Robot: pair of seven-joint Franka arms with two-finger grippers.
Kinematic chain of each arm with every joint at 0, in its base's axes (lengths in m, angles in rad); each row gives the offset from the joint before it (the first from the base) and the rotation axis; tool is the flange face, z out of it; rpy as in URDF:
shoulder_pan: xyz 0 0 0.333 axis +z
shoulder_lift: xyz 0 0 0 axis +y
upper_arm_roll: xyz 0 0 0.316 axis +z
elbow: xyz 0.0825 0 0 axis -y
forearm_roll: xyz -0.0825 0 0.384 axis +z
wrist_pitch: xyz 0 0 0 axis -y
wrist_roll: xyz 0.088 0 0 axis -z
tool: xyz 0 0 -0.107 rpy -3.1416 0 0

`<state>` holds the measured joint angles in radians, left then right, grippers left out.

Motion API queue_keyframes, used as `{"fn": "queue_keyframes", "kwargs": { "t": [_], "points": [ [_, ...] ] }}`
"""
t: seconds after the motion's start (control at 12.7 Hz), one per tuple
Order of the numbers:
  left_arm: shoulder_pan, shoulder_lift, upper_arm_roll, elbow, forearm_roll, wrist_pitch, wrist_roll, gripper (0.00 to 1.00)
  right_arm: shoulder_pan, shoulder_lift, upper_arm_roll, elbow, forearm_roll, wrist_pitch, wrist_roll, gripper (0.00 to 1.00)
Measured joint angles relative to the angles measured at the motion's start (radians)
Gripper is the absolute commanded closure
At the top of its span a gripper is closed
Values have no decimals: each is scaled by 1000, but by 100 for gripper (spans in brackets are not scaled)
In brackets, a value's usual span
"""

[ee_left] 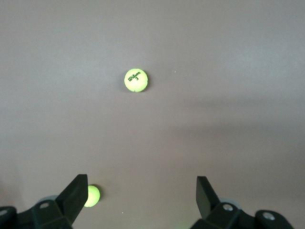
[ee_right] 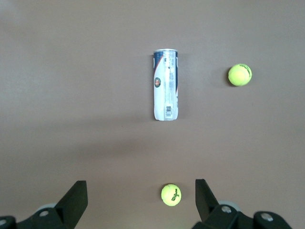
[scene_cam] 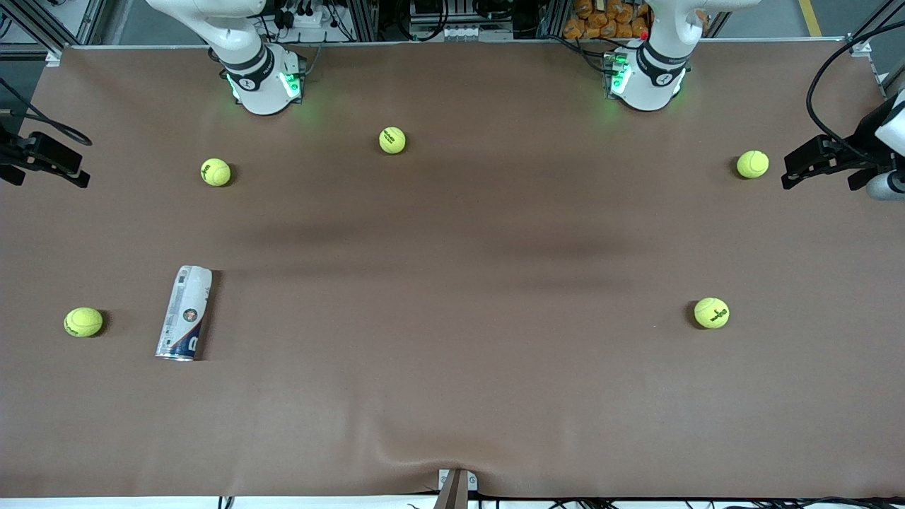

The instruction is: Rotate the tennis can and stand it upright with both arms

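Lying flat, tennis can [scene_cam: 185, 313]; ball [ee_left: 136, 79] printed "Wilson 3".

Tennis can [scene_cam: 186, 312] glossy label, silvery metal rim; balls [scene_cam: 711, 312] fuzzy felt; table [scene_cam: 452, 396] matt brown.

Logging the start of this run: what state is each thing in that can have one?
tennis can: lying on its side, untouched, toward the right arm's end of the table.
left gripper: fingers open, empty, high over the table.
right gripper: fingers open, empty, high over the table.
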<state>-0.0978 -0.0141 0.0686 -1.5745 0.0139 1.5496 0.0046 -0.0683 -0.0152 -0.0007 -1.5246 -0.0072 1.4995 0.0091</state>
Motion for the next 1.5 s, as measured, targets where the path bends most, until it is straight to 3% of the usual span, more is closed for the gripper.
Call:
{"fn": "queue_keyframes", "kwargs": {
  "t": [0.87, 1.1, 1.5],
  "points": [
    [3, 0, 0, -1, 0, -1, 0, 0, -3, 22, 3, -12, 0, -15, 5, 0],
    [4, 1, 0, -4, 0, -2, 0, 0, -6, 132, 2, -25, 0, 3, 5, 0],
    [5, 1, 0, -6, 0, -2, 0, 0, -13, 384, 2, -42, 0, 215, 4, 0]
  ]
}}
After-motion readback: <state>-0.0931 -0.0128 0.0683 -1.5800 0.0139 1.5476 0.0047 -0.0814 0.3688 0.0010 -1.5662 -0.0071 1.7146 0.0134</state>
